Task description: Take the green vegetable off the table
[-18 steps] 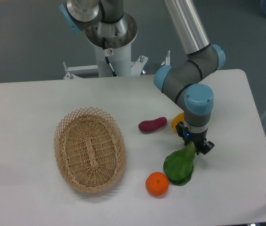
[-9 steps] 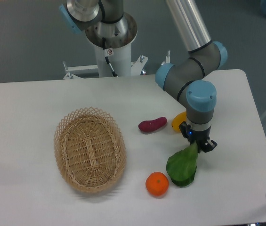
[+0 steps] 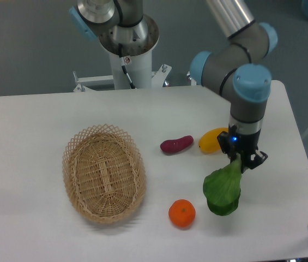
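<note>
The green vegetable (image 3: 222,189) hangs by its stalk end from my gripper (image 3: 242,161), which is shut on it. Its broad dark green leaf droops down and left, clear of the white table (image 3: 34,131) as far as this view shows. The gripper points straight down over the right part of the table, to the right of the orange (image 3: 182,213).
A wicker basket (image 3: 104,173) lies at left centre. A purple sweet potato (image 3: 176,144) and a yellow oblong fruit (image 3: 213,140) lie just behind and left of the gripper. The arm's white base (image 3: 127,54) stands behind the table's far edge.
The gripper has risen and shifted right with the green vegetable in it; the leaf has lifted off the table and away from the orange. The yellow fruit is more exposed.
</note>
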Available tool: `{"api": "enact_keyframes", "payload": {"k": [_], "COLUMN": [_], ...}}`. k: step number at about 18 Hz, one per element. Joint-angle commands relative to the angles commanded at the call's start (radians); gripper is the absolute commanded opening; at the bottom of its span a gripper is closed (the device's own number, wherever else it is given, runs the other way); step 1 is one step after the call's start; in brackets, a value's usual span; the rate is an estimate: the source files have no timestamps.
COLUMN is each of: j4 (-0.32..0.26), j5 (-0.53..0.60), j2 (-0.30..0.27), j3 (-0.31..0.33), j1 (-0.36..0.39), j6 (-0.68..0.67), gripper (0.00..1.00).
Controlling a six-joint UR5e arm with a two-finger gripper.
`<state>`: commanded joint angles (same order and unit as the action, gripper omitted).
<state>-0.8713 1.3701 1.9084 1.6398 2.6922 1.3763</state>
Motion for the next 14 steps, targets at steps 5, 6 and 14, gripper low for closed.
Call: {"api": "enact_keyframes", "payload": {"k": [5,6,14], "j4": [-0.005,-0.005,-0.018], "j5": [-0.098,-0.1,-0.14], "j2": [-0.055,-0.055,-0.071], "j3": [0.014,0.014,0.005], "j1": [-0.012,-0.011,-0.006], "j6": [-0.091,-0.095,-0.114], "gripper": [0.38,0.38,0.38]}}
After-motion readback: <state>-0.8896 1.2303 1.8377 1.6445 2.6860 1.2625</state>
